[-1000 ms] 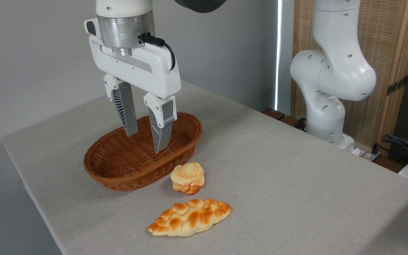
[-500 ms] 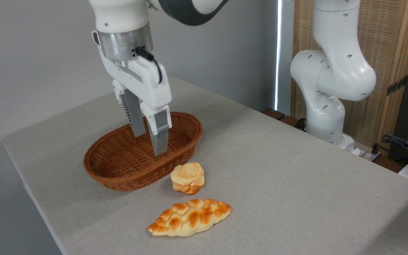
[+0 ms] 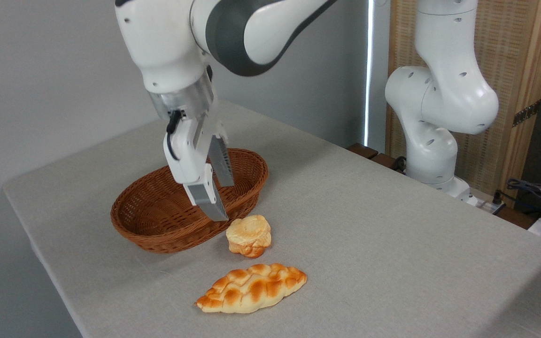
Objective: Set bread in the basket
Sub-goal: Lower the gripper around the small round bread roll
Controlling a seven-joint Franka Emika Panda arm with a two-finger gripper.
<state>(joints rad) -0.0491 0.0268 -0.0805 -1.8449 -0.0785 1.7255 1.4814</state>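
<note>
Gripper (image 3: 223, 201) tilted over basket (image 3: 158, 234) near rim, jaws parted, holding nothing. Bread (image 3: 249, 235) on table (image 3: 392, 234) just beside basket, below-right of fingertips. Braided loaf (image 3: 251, 288) nearer camera.

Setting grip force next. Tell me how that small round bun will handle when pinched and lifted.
The bun looks puffy, so probably light and somewhat squashy. Its knobbly top may give uneven contact. Its base appears to sit flat on the table, so rolling seems unlikely if nudged.
</note>
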